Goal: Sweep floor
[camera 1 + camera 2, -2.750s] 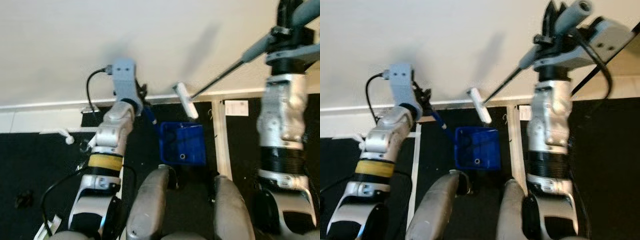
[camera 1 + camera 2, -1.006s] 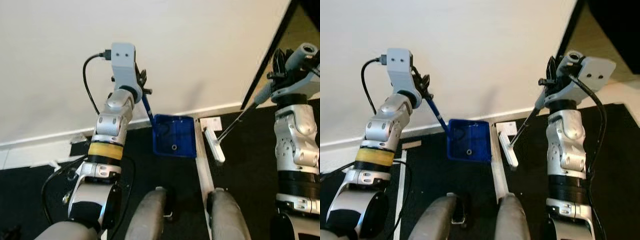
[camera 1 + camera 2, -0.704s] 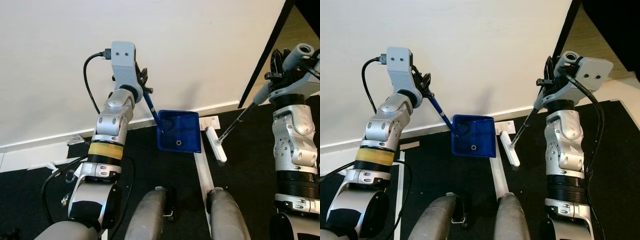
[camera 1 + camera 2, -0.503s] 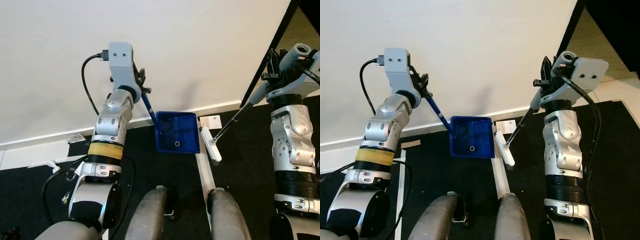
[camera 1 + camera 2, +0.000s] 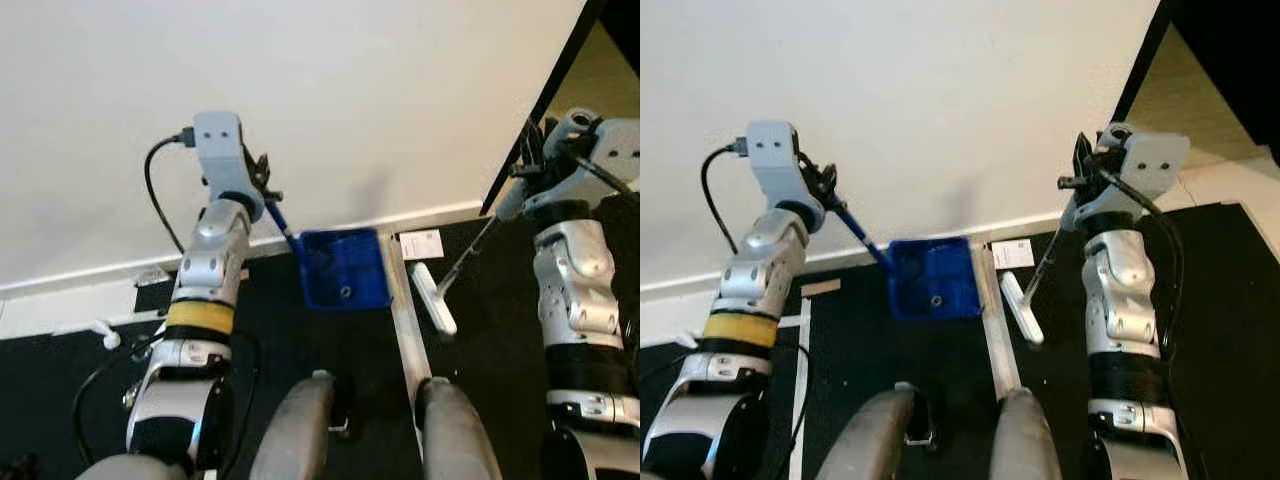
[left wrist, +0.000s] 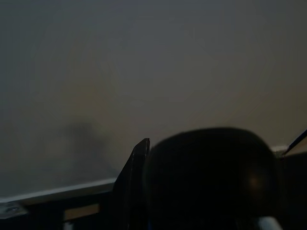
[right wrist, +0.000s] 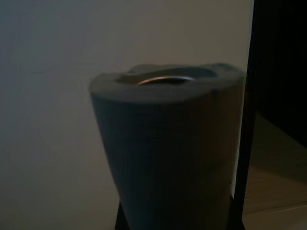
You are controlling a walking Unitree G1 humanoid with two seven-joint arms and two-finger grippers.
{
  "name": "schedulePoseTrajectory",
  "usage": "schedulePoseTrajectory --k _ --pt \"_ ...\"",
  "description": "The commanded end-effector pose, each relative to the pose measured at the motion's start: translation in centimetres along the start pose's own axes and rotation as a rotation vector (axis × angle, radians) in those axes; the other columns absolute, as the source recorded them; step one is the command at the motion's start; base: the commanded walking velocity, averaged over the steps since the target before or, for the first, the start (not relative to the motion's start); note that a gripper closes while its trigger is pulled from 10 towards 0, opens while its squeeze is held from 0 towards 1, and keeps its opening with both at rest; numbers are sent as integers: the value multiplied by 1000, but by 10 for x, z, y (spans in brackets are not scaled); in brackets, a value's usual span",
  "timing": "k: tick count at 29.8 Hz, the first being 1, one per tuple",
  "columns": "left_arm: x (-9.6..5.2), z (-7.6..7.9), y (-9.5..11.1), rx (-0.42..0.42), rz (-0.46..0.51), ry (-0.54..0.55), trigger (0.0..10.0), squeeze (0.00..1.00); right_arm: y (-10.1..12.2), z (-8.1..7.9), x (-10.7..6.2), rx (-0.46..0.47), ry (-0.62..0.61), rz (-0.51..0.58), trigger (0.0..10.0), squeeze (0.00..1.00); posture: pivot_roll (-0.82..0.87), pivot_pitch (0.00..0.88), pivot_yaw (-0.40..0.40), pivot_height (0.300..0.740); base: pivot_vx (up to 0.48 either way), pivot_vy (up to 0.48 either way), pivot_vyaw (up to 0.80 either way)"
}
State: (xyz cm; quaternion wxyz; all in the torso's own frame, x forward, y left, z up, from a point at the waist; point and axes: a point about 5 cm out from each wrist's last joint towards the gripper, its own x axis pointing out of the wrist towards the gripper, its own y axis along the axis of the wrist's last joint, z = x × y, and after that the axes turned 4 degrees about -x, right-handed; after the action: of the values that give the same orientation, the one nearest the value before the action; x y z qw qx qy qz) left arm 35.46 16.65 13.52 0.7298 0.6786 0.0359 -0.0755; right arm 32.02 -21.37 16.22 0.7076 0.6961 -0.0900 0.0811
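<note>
A white wall (image 5: 330, 90) takes up the upper part of the head views, meeting a dark floor (image 5: 1230, 330) along a pale baseboard, with a black door edge running up at the right. White tape lines cross the floor, one strip (image 5: 398, 300) leading forward between the robot's two grey feet. The left arm is raised toward the wall, and the left gripper (image 5: 262, 192) has its jaws clamped on the blue handle of a blue dustpan (image 5: 343, 270), which sits low at the foot of the wall, just left of the tape strip (whether it touches the floor cannot be told). The right arm is raised at the right, and the right gripper (image 5: 1081, 178) has its jaws clamped on the grey grip of a broom (image 5: 1040, 270); its thin dark shaft slants down and leftward to a white head (image 5: 434, 311) near the floor, just right of the strip and near the dustpan. The right wrist view shows that grey grip (image 7: 168, 143) end-on and close. A small white card (image 5: 1012, 254) lies by the baseboard.
</note>
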Motion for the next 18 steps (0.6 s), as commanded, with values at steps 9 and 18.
schedulePoseTrajectory --k 9,18 --pt "6 -13 -3 16 -36 27 10000 0 5 -6 15 -24 43 62 10000 0 -137 0 130 740 0 0 0" --pt "5 -7 -14 28 -59 20 10000 0 -3 -13 16 12 56 54 10000 0 -136 0 125 740 0 0 0"
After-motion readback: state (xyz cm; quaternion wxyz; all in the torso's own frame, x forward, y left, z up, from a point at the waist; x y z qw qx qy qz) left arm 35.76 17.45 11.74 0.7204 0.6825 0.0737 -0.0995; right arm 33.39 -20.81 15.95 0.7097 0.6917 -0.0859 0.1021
